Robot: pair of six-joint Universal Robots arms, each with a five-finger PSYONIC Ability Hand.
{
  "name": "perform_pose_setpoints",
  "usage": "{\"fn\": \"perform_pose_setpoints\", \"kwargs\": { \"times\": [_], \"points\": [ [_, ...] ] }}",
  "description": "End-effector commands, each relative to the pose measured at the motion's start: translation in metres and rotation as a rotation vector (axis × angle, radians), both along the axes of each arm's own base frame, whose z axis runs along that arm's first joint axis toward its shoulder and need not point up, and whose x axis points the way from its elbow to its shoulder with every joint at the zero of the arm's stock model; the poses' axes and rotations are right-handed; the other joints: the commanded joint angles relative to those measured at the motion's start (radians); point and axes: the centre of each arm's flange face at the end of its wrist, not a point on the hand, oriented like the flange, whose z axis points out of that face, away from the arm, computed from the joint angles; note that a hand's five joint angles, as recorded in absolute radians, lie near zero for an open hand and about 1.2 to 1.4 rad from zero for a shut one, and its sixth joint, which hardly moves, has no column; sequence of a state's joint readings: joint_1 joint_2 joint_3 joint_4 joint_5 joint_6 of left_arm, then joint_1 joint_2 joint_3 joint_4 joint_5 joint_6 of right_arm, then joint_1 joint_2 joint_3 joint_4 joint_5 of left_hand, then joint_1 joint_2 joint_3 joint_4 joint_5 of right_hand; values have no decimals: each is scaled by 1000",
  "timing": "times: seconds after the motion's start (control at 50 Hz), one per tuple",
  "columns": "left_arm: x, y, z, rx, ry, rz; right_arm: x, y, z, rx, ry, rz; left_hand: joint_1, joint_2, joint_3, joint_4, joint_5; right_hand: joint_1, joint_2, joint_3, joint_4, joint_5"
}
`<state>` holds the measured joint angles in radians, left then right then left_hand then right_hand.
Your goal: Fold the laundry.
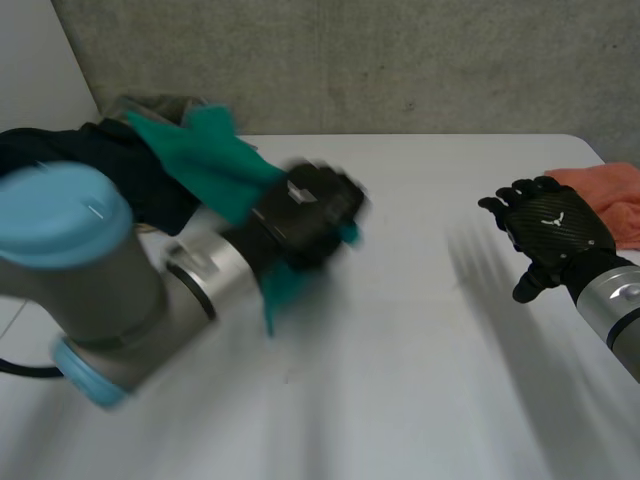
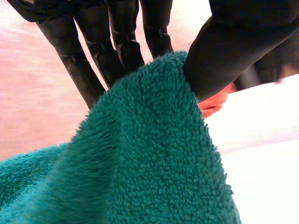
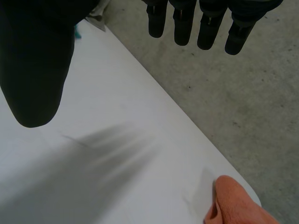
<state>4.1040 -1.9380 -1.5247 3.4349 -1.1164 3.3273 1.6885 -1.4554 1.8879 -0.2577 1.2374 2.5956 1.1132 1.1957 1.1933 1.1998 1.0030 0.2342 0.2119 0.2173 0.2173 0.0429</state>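
Left robot hand (image 1: 305,208) pinches the teal towel (image 1: 215,165); right robot hand (image 1: 555,230) hovers with straight fingers.

Teal towel (image 1: 215,165) raised beside dark clothes pile (image 1: 95,165); orange cloth (image 1: 615,195) far right

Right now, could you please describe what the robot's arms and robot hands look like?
The left arm is a thick grey tube with light-blue caps at its joint and a silvery wrist ring; the right arm shows a silvery-grey wrist. The left robot hand and the right robot hand are black, with slender segmented fingers and a thicker thumb. The right one's back bears a white mark.
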Motion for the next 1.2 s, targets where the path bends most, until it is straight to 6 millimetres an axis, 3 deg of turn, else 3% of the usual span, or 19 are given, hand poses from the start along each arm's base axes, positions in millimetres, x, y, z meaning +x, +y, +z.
{"fn": "perform_pose_setpoints", "kwargs": {
  "times": [0.02,0.06,0.08,0.14,0.24,0.36,0.42,0.52,0.6,0.7,0.92,1.12,1.2],
  "points": [
    [-33,43,-35,65,-66,-130,-4,-6,-1,2,2,-13,-481,-564,-562,-568,-546,-60,-37,-43,-43,-43],
    [-33,43,-33,60,-62,-130,-6,-9,0,-3,1,-20,-614,-697,-694,-701,-678,-60,-37,-43,-43,-43],
    [-31,43,-25,42,-48,-117,-6,-10,1,-7,-1,-18,-786,-869,-867,-873,-851,-60,-37,-43,-43,-43],
    [-26,38,-4,2,-12,-76,-5,-12,6,-16,-2,-14,-826,-909,-906,-913,-891,-60,-37,-43,-43,-43],
    [17,-8,38,-75,54,184,-3,-17,15,-50,-4,-11,-829,-912,-909,-916,-894,-60,-37,-43,-43,-43],
    [60,-33,51,-73,47,418,15,-16,28,-73,-2,78,-826,-909,-906,-913,-891,-60,-37,-43,-43,-43],
    [75,-39,41,-33,8,510,32,-16,32,-53,-11,185,-826,-909,-906,-913,-891,-60,-37,-43,-43,-43],
    [76,-40,21,12,-39,531,49,-25,21,37,-9,294,-823,-906,-904,-910,-888,-60,-37,-43,-43,-43],
    [69,-57,-7,57,-84,530,71,-17,6,99,76,375,-823,-906,-903,-910,-888,-60,-37,-43,-43,-43],
    [52,-92,-38,82,-137,525,82,-2,-15,130,171,417,-815,-897,-895,-901,-879,27,49,44,44,44],
    [39,-127,-85,8,-313,505,73,28,-56,217,211,399,-730,-812,-810,-816,-794,27,49,44,44,44],
    [33,-137,-109,29,-334,495,62,41,-63,242,214,366,-589,-671,-669,-675,-653,27,49,44,44,44],
    [32,-137,-116,36,-340,487,60,47,-68,265,214,368,-363,-445,-443,-450,-427,30,52,47,47,47]
  ]
}}
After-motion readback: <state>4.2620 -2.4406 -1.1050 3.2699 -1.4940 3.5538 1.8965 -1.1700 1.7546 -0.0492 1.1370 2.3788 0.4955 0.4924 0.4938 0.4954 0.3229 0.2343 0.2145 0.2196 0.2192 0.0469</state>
